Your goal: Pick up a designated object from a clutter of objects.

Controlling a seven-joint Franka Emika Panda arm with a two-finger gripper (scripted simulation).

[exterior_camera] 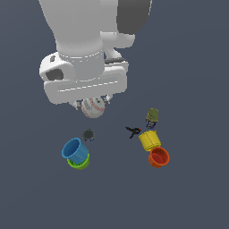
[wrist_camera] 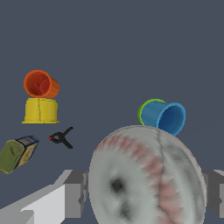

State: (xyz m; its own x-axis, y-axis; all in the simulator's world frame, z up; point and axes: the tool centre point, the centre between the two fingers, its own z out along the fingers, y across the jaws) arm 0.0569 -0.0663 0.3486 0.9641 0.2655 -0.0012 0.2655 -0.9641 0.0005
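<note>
I see the arm [exterior_camera: 89,40] filling the upper left of the exterior frame, its gripper [exterior_camera: 93,103] pointing down with the baseball [exterior_camera: 93,107] clamped between the jaws. The ball sits just under the white hand body, left of centre, apart from the other items on the dark tabletop [exterior_camera: 192,188]. In the wrist view the baseball [wrist_camera: 146,175] fills the lower middle of the frame, red stitching curving across it, with a grey finger [wrist_camera: 74,194] on one side and the other finger [wrist_camera: 216,192] at the frame's right edge, both against the ball.

Below the ball in the exterior frame lies the grey ball [exterior_camera: 88,134], and just below that the blue cup [exterior_camera: 74,150] on its side, nested against the green cup [exterior_camera: 79,163], whose rim peeks out beneath it. In the wrist view I see the blue cup [wrist_camera: 165,116] with a green rim [wrist_camera: 141,111] behind it.

To the right of centre in the exterior frame, the olive can [exterior_camera: 152,116] stands topmost, the black clamp [exterior_camera: 133,131] lies to its lower left, the yellow cup [exterior_camera: 149,140] is just below the can, and the orange cup [exterior_camera: 159,157] touches the yellow one from below. The same group shows at the wrist view's left: orange cup [wrist_camera: 40,84], yellow cup [wrist_camera: 40,110], clamp [wrist_camera: 61,138], can [wrist_camera: 16,153]
</note>
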